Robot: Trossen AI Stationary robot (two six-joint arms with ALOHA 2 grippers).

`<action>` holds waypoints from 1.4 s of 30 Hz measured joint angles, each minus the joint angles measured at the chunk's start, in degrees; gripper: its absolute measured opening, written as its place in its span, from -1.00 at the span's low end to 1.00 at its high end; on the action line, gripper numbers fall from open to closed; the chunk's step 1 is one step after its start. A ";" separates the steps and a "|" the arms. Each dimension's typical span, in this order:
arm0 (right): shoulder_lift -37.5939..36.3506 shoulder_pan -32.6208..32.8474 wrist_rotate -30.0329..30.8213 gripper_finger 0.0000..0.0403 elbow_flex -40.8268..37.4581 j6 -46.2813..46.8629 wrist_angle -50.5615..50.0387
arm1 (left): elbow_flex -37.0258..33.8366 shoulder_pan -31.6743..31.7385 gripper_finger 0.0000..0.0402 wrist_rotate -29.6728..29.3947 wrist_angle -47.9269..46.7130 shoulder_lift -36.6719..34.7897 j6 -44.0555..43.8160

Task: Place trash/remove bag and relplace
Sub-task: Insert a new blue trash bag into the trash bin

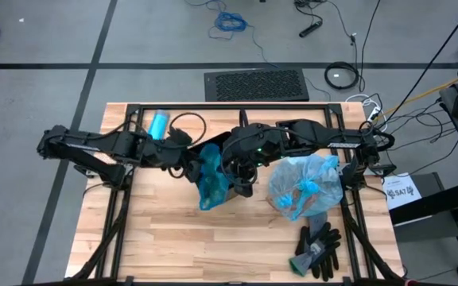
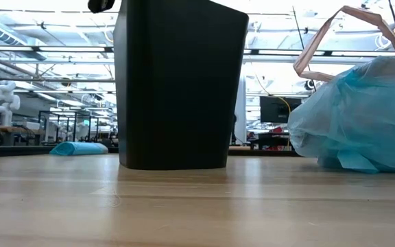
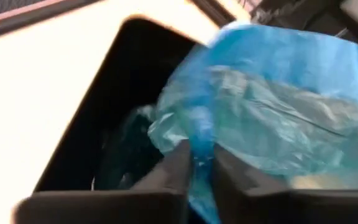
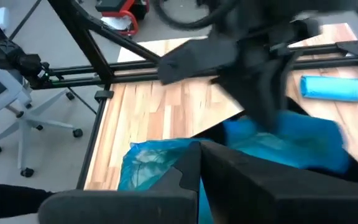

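Observation:
A black bin (image 2: 180, 82) stands on the table's middle, under both arms in the high view. A darker blue-teal plastic bag (image 1: 211, 179) hangs bunched over its open top (image 3: 117, 124). My left gripper (image 3: 201, 177) reaches in from the table's left (image 1: 199, 161) and is shut on this bag. My right gripper (image 4: 201, 165) comes from the right (image 1: 233, 169) and is shut at the same bag. The pale sky-blue bag (image 1: 307, 187), filled with trash, rests on its base on the table's right (image 2: 362, 116). My left gripper pinches a bunched fold of the darker blue bag (image 3: 199, 155) between its two fingers, slanting down from the table's left. The plastic billows slack beyond the fingers, above the bin's opening. My right gripper is shut with the bag's film (image 4: 157, 163) spread on both sides of its fingers. The fingers themselves hide which part they have. They slant down from the table's right.
Black-and-grey gloves (image 1: 318, 250) lie near the front right corner. A light-blue roll (image 1: 159, 123) lies at the far left (image 4: 337, 88). A brown strip (image 2: 321, 41) sticks up from the filled bag. Bare wood lies along the near edge (image 1: 173, 246).

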 joint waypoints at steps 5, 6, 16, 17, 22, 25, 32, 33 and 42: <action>2.95 -0.21 -2.46 -1.00 -0.02 -0.51 0.87 | 0.13 2.48 -0.96 -0.31 4.37 -0.79 2.50; 3.48 -0.32 -2.58 -1.00 -0.02 -0.79 1.24 | 0.30 3.08 -0.97 -0.31 4.01 -0.81 2.62; 5.07 -3.39 3.05 -1.00 -0.03 4.59 -16.87 | 5.06 6.70 -0.99 -0.33 -1.51 -1.20 5.94; 5.03 -3.70 5.69 -1.00 -0.04 4.93 -19.04 | 5.53 6.92 -0.99 -0.33 -2.64 -1.51 6.37; 4.95 -6.35 15.23 -1.00 -0.04 5.16 -24.48 | 8.02 7.99 -0.99 -0.39 -10.08 -2.76 6.76; 4.95 -8.93 15.94 -1.00 -0.04 5.38 -24.81 | 8.41 8.17 -1.00 -0.80 -14.63 -3.47 4.54; 4.73 -13.56 17.68 -1.00 0.00 6.63 -28.22 | 8.46 8.21 -1.00 -1.84 -25.94 -5.06 0.36; 4.73 -14.04 18.30 -1.00 0.00 6.13 -28.08 | 8.46 8.21 -1.00 -2.12 -26.86 -5.09 -0.44; 4.09 -16.15 18.41 -1.00 -0.04 5.79 -21.91 | 8.46 8.04 -1.00 -1.96 -31.30 -5.09 -2.22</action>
